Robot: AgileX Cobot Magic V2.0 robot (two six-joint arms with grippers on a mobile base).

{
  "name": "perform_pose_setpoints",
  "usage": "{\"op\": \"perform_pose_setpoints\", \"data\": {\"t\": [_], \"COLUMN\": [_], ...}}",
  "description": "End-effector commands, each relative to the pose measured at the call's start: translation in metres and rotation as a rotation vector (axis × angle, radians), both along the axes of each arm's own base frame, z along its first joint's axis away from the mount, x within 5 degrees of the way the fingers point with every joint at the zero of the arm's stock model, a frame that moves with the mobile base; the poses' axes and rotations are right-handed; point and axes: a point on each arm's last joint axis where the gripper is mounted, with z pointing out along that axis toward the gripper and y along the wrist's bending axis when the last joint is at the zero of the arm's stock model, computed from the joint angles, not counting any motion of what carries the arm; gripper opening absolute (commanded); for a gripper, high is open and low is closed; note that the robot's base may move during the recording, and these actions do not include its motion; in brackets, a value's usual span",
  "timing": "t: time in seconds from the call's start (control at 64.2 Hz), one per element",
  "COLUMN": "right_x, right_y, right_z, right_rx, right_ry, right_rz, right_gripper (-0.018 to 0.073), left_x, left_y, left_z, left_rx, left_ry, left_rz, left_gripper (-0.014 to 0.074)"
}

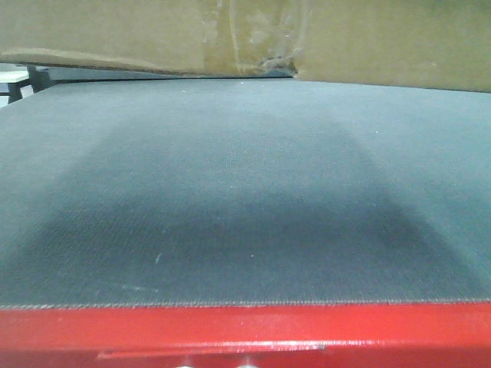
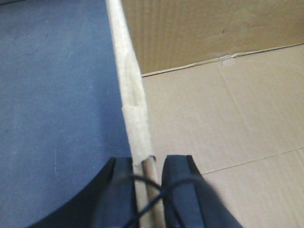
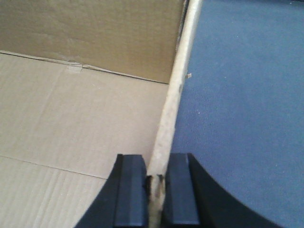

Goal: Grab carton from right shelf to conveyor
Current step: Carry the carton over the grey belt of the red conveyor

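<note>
Pinching the upper rim of one wall of the carton (image 2: 213,118), the left gripper (image 2: 147,164) is being shown with one dark finger (image 2: 118,194) outside the open box and the other inside. The opposite wall's rim is being clamped the same way by the right gripper (image 3: 156,166). In the front view the carton is being seen held up above the conveyor (image 1: 245,192), with a dark gap under its left part. Its torn seam is being covered by clear tape (image 1: 257,46); the brown board is plain. The belt is being bordered by a glossy red frame edge (image 1: 245,330).
</note>
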Motion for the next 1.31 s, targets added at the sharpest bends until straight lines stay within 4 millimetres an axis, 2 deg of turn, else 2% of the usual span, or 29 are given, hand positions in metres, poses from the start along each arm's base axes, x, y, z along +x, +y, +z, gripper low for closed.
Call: {"op": "perform_pose_setpoints", "data": {"t": [0.0, 1.292], "right_x": [-0.0001, 0.0006], "right_y": [-0.0006, 0.0001], "right_z": [0.0045, 0.0060], "right_rx": [0.002, 0.011], "right_ry": [-0.049, -0.066], "right_rz": [0.006, 0.009], "right_gripper": [-0.0060, -0.0060], "left_x": [-0.0033, -0.0025], "left_y": [0.0014, 0.0001], "left_z": [0.0085, 0.0102], "left_rx": [-0.007, -0.016], "left_ry": [-0.060, -0.081], "left_rz": [-0.021, -0.032], "left_gripper": [-0.0018, -0.0018]}}
